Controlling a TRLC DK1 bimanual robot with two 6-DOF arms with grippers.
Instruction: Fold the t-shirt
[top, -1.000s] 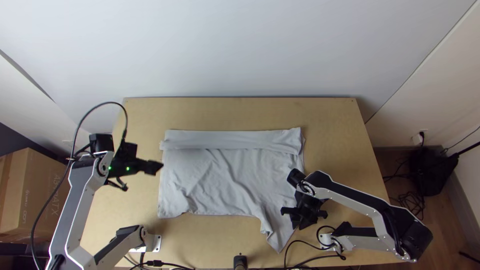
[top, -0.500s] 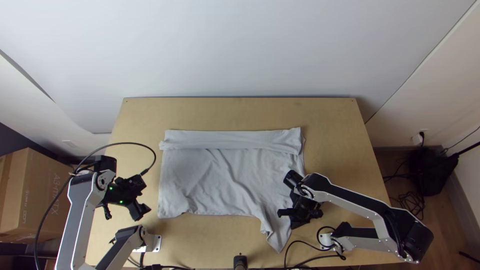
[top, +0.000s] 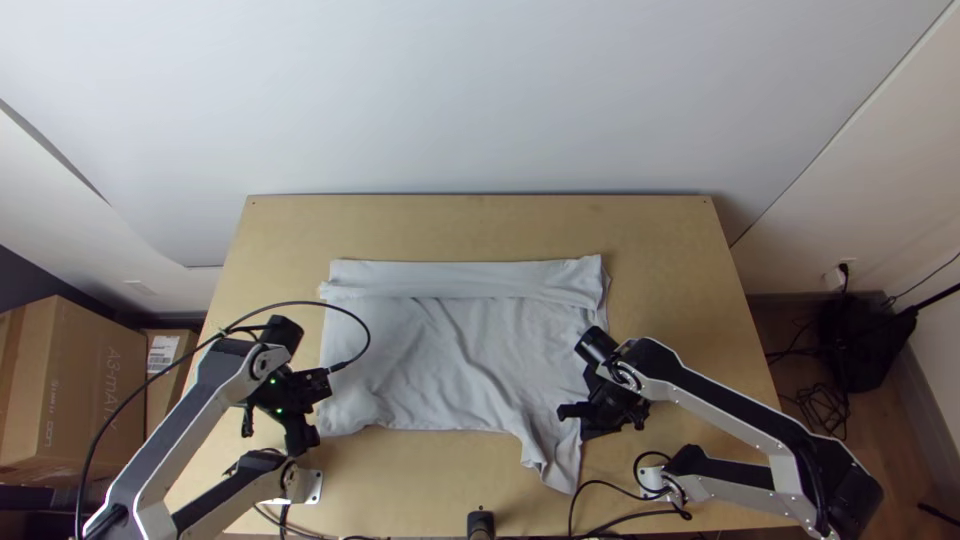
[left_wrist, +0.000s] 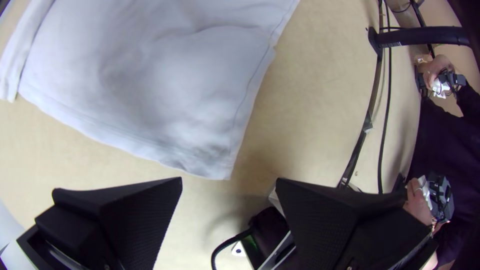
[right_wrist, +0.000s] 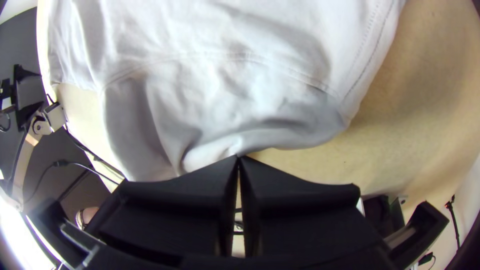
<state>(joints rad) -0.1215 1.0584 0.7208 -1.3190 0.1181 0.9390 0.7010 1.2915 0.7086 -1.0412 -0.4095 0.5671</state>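
Observation:
The light grey t-shirt (top: 450, 350) lies mostly spread, with a folded-over strip along its far edge and a sleeve hanging toward the near edge at right. Beside its near left corner is my left gripper (top: 303, 440). In the left wrist view the left gripper (left_wrist: 229, 182) is open, with nothing between its fingers, close to a corner of the t-shirt (left_wrist: 150, 80). My right gripper (top: 590, 425) is at the sleeve's right side. In the right wrist view the right gripper (right_wrist: 238, 159) is shut on the edge of the t-shirt (right_wrist: 215, 85), which bunches at the fingertips.
Bare wooden table (top: 480, 225) lies beyond the t-shirt and to its right. Black cables (top: 600, 485) run along the near edge. Cardboard boxes (top: 75, 390) stand left of the table. A person's hands (left_wrist: 417, 202) hold devices in the left wrist view.
The left gripper has swung toward the near edge and then right, beside the t-shirt's near left corner. The right gripper has shifted slightly, and the sleeve's tip has moved with it.

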